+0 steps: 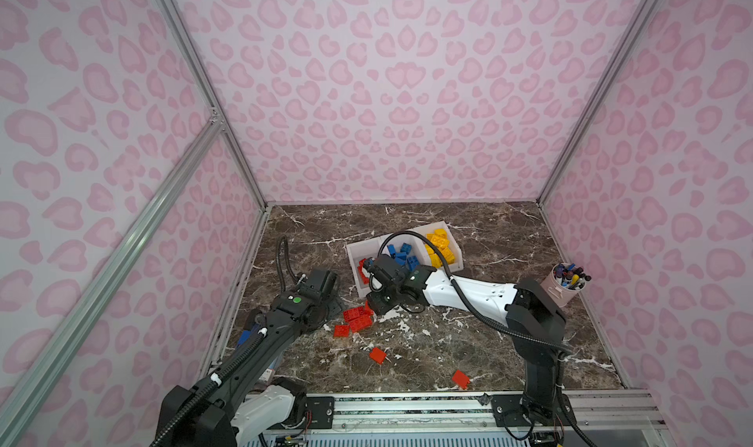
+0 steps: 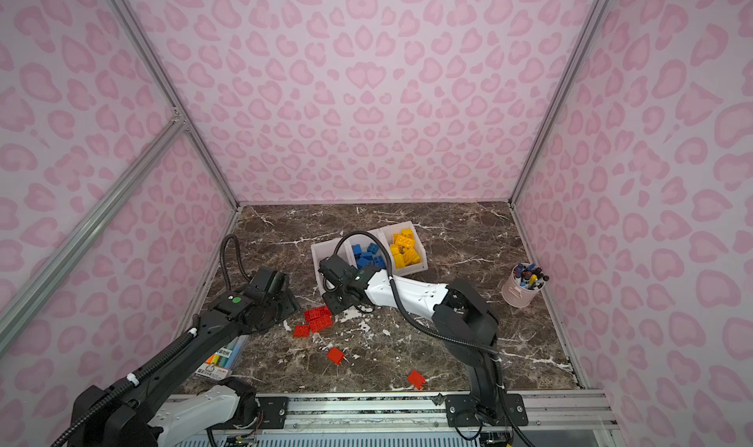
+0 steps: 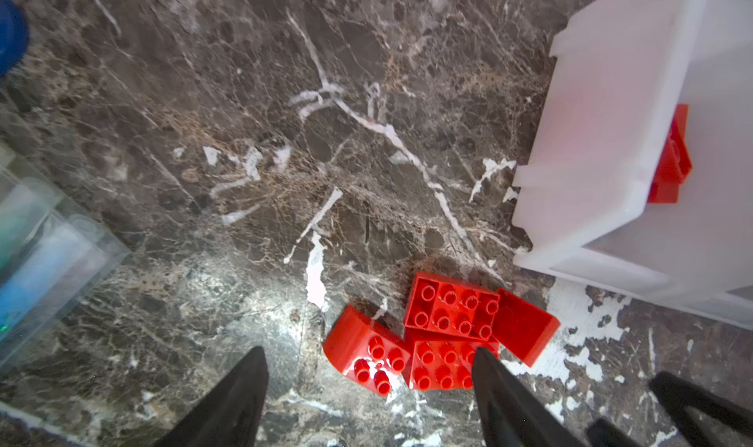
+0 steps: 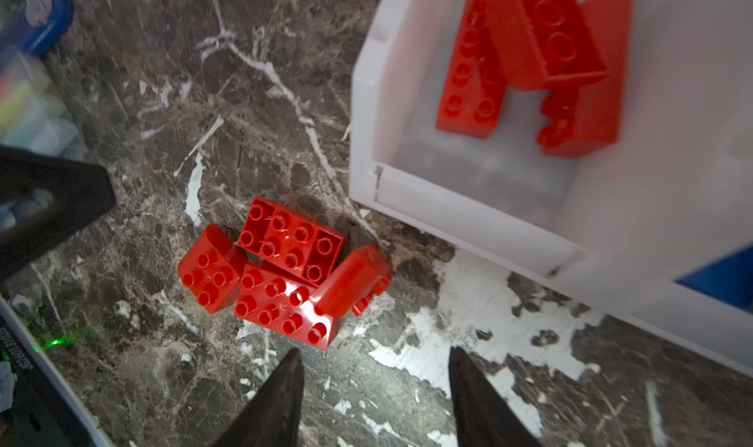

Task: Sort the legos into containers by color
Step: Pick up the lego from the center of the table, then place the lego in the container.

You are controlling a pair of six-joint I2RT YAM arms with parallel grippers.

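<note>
Left gripper (image 3: 368, 351) and right gripper (image 4: 375, 351), both spread and empty, hover at a cluster of four red legos (image 1: 357, 318). It lies just ahead of their tips, beside the bins (image 1: 356, 257); two stray legos (image 1: 377, 355) lie well apart.

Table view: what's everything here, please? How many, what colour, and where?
Bins: three, white, joined row, mid-table.
Loose bricks: six, red; four clustered by the bins, two nearer the front.
Binned bricks: at least three red, several blue, several yellow; one colour per bin.
Pen cup: one, pinkish, right edge.
Marker box: one, clear, left edge.
Table: one, brown marble.
Left gripper: one, black, open, at the cluster.
Right gripper: one, black, open, at the cluster.
</note>
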